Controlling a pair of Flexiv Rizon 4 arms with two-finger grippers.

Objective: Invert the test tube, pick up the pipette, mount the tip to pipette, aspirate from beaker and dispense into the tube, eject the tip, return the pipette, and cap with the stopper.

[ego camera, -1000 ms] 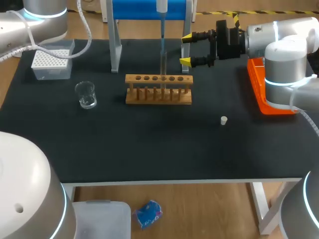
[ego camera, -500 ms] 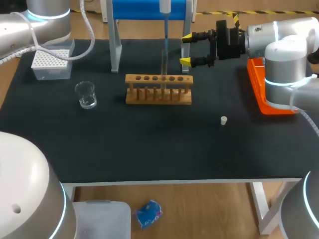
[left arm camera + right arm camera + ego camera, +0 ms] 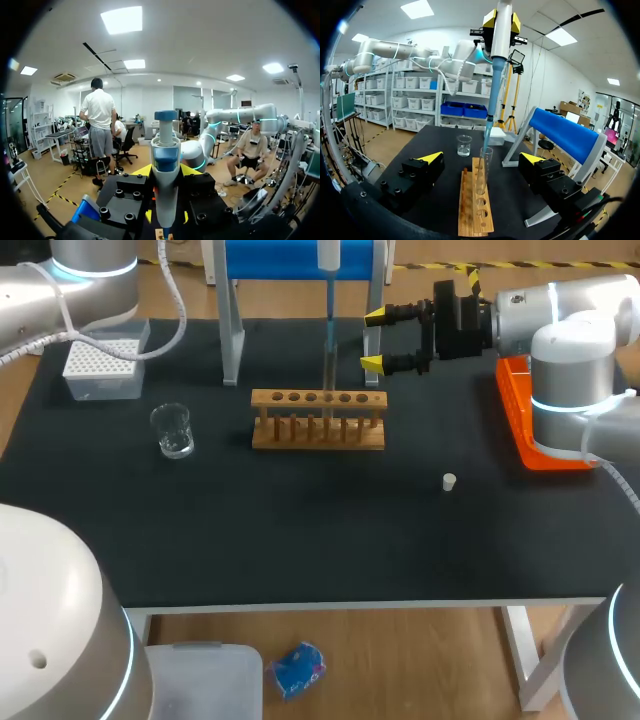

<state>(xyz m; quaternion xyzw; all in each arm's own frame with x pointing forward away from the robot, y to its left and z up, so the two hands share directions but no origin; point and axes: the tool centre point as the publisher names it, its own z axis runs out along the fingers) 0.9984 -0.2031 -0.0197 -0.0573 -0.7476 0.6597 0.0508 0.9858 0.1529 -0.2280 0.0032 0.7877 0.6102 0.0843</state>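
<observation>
One pipette is clasped in the left gripper over one test tube; the right gripper is spread wide, empty.

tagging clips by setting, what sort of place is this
Most likely a robot lab bench set up for liquid handling: a wooden test tube rack, a glass beaker and a pipette above the rack, all on a black table.

We see the table brightly and evenly lit from above, its black surface matte, with only faint, soft shadows close under the wooden rack. Small glints sit on the glass beaker toward the left edge. In both wrist views the ceiling panels flare to plain white.
</observation>
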